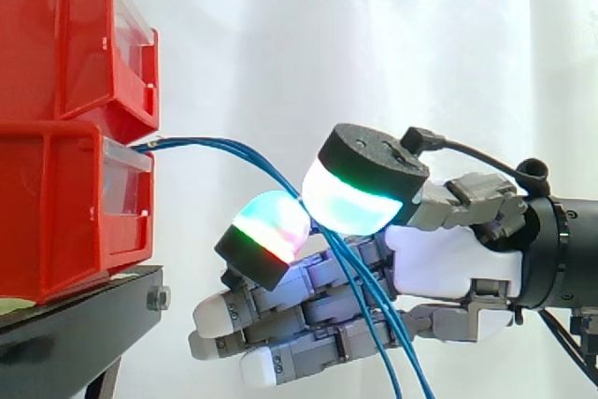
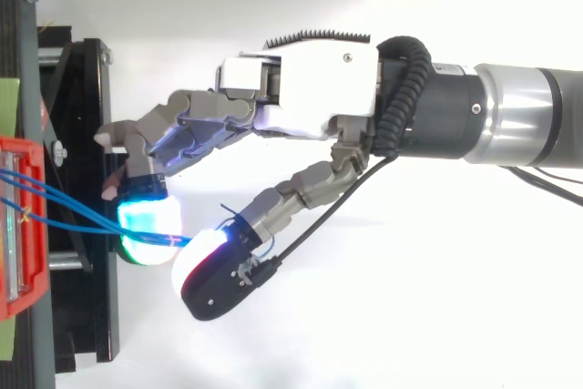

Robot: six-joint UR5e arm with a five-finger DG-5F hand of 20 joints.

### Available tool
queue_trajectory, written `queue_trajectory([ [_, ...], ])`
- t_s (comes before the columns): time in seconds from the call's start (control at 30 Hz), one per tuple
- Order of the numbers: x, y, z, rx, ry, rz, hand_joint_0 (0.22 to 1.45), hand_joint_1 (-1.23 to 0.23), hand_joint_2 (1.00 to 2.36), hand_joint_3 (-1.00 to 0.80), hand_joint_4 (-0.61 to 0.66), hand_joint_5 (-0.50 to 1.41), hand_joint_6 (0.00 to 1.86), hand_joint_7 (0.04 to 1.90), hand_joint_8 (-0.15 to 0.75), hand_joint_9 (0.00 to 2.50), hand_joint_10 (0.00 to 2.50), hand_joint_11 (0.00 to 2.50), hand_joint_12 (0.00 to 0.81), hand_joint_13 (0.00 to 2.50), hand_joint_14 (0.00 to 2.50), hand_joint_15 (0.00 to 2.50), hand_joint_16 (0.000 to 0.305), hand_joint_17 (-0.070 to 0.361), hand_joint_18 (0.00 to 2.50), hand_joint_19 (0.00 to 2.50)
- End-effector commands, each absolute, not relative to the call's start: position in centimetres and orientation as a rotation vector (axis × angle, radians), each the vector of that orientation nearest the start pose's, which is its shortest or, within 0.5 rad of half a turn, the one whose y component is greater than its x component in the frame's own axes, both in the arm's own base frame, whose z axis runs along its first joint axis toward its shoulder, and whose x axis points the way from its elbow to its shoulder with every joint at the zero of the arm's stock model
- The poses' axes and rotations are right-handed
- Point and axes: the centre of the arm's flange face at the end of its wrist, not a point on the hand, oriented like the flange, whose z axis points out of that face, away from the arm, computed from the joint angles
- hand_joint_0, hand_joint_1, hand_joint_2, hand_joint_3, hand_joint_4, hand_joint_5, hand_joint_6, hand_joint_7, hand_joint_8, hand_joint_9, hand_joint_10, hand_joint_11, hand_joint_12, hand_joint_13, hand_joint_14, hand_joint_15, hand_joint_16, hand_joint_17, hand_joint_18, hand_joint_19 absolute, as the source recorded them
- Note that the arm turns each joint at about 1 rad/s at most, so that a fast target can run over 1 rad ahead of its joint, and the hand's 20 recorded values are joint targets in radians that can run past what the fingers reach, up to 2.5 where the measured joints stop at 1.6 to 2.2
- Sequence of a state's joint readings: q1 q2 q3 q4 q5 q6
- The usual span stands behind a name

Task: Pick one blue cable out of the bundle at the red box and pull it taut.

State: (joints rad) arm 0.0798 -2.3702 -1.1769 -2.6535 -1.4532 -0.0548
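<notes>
A bundle of thin blue cables [image 1: 224, 149] comes out at the front of the lower red box [image 1: 56, 212], arcs to the right and hangs down past the hand [image 1: 439, 259]. From above, the cables [image 2: 73, 207] run from the red box [image 2: 18, 225] to the hand [image 2: 310, 107]. Two glowing fingertips [image 1: 360, 198] are closed together with blue cable pinched between them, a short way right of the box. The other fingers reach out straight below the pinch, toward the stand. How many strands sit in the pinch is hidden.
A second red box [image 1: 65, 44] is stacked on the lower one. Both rest on a black stand [image 1: 84, 315] whose edge lies just left of the hand's lower fingers. A white curtain hangs behind.
</notes>
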Motion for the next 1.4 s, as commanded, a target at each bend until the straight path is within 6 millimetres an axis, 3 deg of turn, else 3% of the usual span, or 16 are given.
queue_trajectory([
  [0.0,78.13,-8.3,21.35,1.132,1.139,1.184,0.56,-0.77,1.0,-0.5,0.23,-0.16,0.86,0.95,0.316,0.59,0.0,0.17,0.388,0.27,0.0,0.0,0.061,0.137,0.35,0.09],
  [0.2,78.15,-8.3,21.36,1.131,1.138,1.185,0.55,-0.63,1.0,-0.5,0.2,-0.15,0.84,0.98,0.322,0.62,0.0,0.17,0.39,0.28,0.0,0.0,0.061,0.137,0.33,0.11],
  [0.47,78.12,-8.29,21.33,1.132,1.142,1.184,0.61,-0.78,1.02,-0.19,0.17,-0.14,0.87,1.03,0.323,0.65,0.0,0.19,0.379,0.31,0.0,0.0,0.059,0.132,0.36,0.11],
  [0.67,78.1,-8.29,21.31,1.133,1.143,1.184,0.63,-0.84,1.02,-0.09,0.11,-0.14,0.88,1.07,0.325,0.66,0.01,0.2,0.378,0.33,0.0,0.0,0.058,0.13,0.4,0.11],
  [1.07,78.14,-8.23,21.21,1.135,1.14,1.179,0.69,-0.93,1.02,-0.14,0.04,-0.17,0.9,1.02,0.303,0.6,0.0,0.19,0.376,0.31,0.0,0.0,0.058,0.13,0.4,0.08],
  [1.2,78.16,-8.23,21.36,1.132,1.136,1.182,0.7,-0.94,1.02,-0.16,0.04,-0.18,0.9,1.01,0.299,0.59,0.0,0.19,0.374,0.3,0.0,0.0,0.058,0.13,0.4,0.08],
  [1.37,78.15,-8.11,21.35,1.132,1.139,1.182,0.67,-0.89,1.02,-0.26,0.14,-0.18,0.89,0.92,0.295,0.59,0.0,0.19,0.374,0.3,0.0,0.0,0.058,0.131,0.38,0.09],
])
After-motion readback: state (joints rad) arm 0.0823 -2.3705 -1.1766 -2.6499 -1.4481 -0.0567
